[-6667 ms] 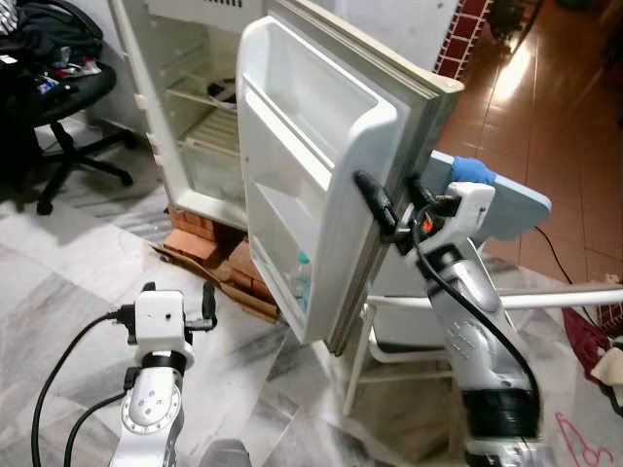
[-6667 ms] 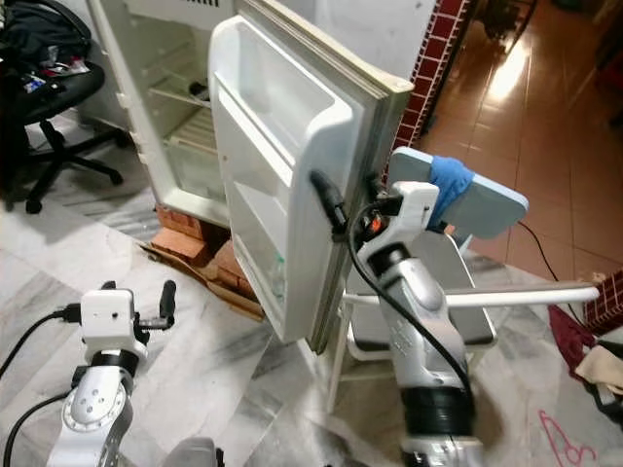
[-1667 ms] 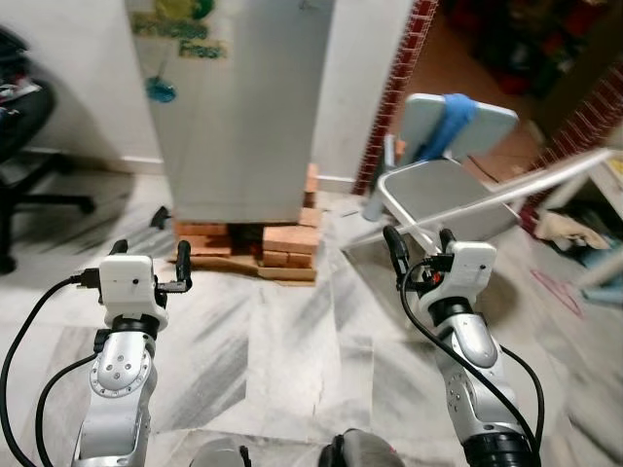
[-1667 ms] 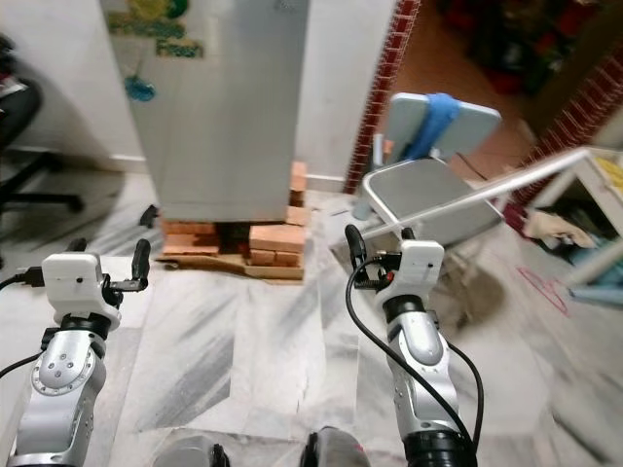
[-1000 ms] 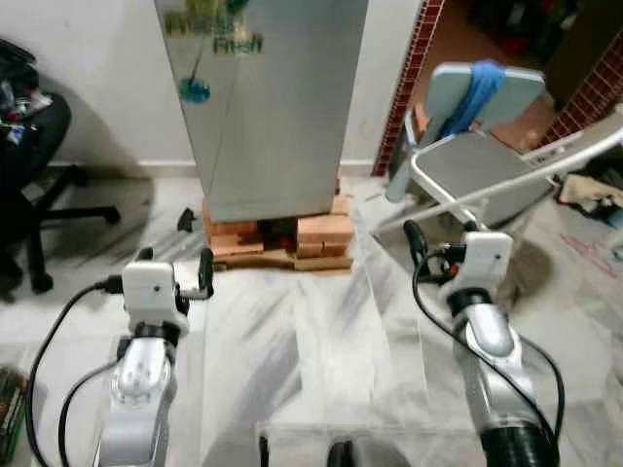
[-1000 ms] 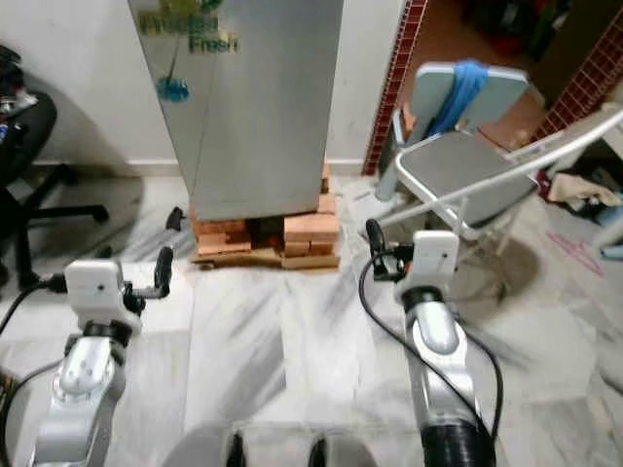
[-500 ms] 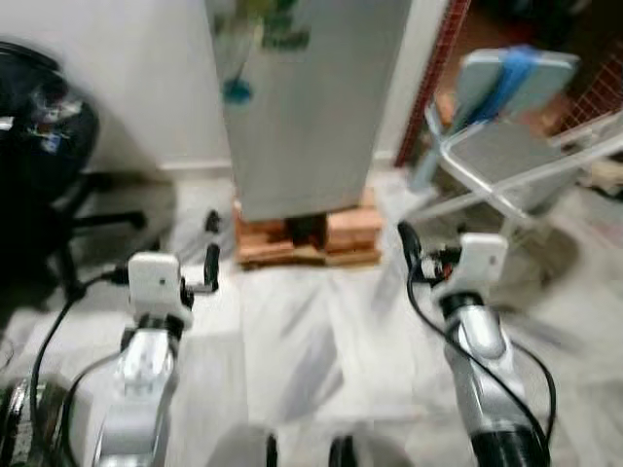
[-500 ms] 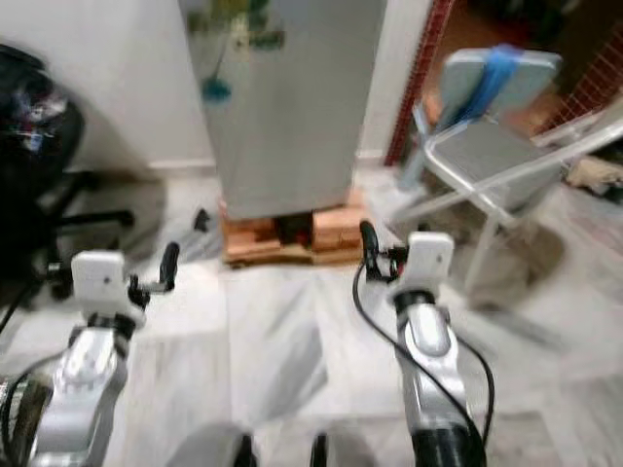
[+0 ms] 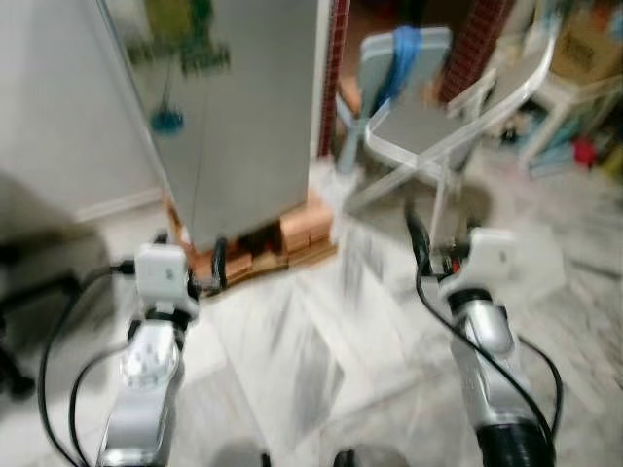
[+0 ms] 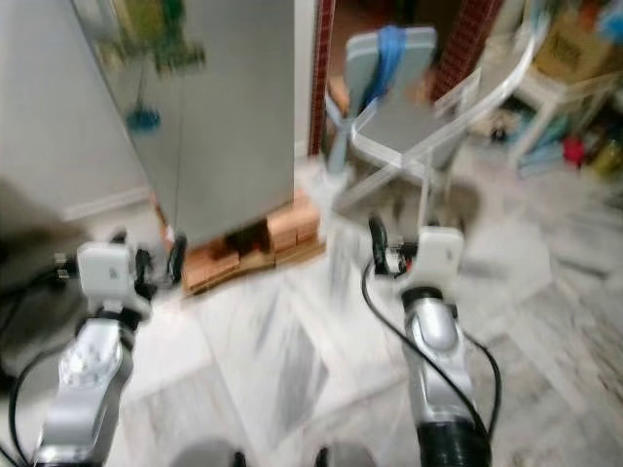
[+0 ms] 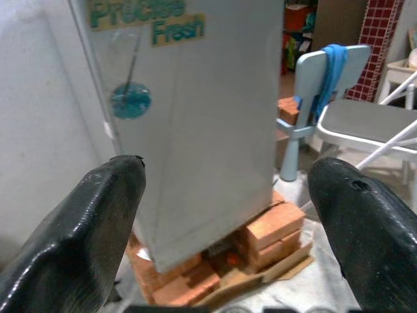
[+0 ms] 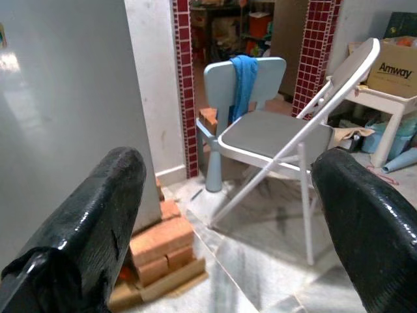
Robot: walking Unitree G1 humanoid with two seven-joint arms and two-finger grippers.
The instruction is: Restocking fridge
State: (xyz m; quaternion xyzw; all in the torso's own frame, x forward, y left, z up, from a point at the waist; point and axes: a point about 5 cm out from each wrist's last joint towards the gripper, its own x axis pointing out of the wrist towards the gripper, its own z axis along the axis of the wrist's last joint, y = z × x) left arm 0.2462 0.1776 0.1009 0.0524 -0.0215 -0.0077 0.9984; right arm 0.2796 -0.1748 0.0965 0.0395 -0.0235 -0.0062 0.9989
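Ahead of both tools stands the closed fridge (image 9: pixel 234 107) on bricks (image 11: pixel 260 238). Left tool (image 11: pixel 228 222) and right tool (image 12: pixel 228 215) are spread wide, holding nothing. Beyond the right tool, seemingly, a folding chair (image 12: pixel 273 140).

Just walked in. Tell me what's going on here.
The robot stands facing a closed fridge propped on bricks. Both arms are raised in front of it: the left gripper and right gripper have their jaws open and hold nothing. A folding chair and a small blue chair with a blue cloth over its back stand to the fridge's right.
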